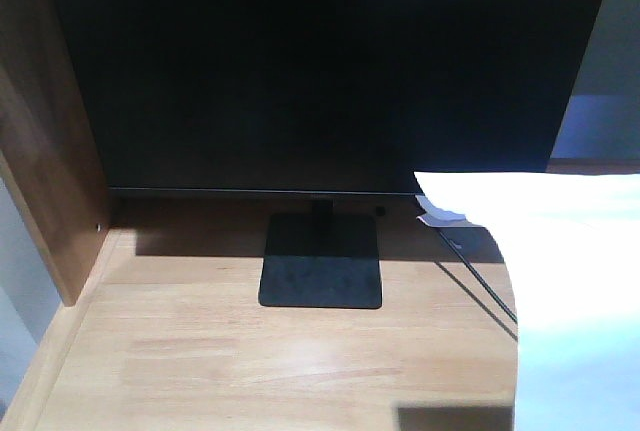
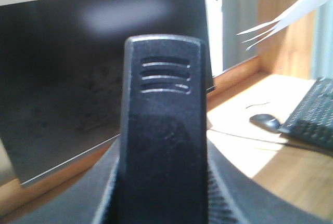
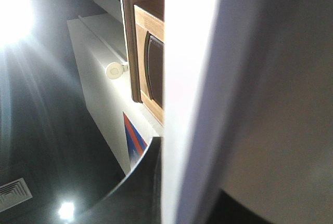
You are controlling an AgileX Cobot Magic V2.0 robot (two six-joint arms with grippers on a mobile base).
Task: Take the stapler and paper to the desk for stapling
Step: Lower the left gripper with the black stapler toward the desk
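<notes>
Stapler (image 2: 162,125) sits before the monitor (image 1: 320,61), clamped between the closed-in fingers of the left gripper (image 2: 162,206). Right of the monitor's stand (image 1: 322,269), the paper (image 1: 570,281) hangs over the desk (image 1: 200,351). It blocks part of the right wrist view, and I cannot tell which way the right gripper points.

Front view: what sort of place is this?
Probably an office workstation: a light wooden desk bears a large black monitor, and the left wrist view shows a keyboard and mouse.
</notes>
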